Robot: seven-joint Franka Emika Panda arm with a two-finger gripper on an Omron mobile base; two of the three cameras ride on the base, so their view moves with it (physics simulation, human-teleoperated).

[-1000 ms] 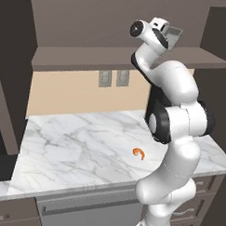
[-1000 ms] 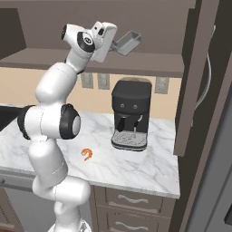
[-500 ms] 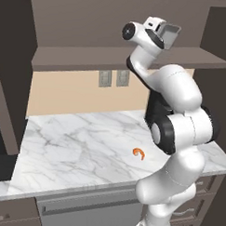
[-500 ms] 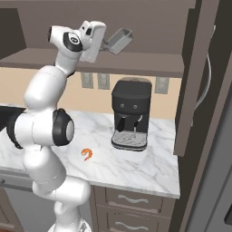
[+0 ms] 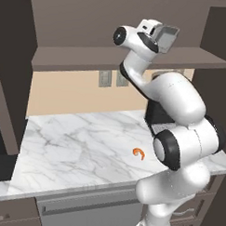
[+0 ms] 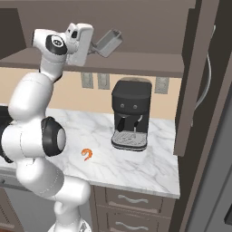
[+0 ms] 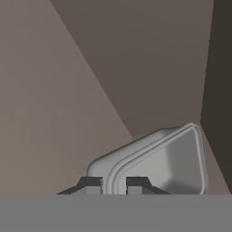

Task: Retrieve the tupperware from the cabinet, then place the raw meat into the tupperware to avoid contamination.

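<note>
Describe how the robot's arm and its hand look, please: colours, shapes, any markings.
The arm is glossy white, built of rounded bulky segments with dark bands and round dark caps at the joints. The hand is a boxy white block; its two small fingers are dark. No cables or markings show.

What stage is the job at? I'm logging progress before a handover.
Done: the cabinet stands open and the gripper has the tupperware clamped by its rim. In hand: holding it up at shelf height. Left: the raw meat lies on the counter, not yet in the tupperware.

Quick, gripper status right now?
Gripper: closed on the rim of the tupperware, held up at the cabinet shelf.
</note>
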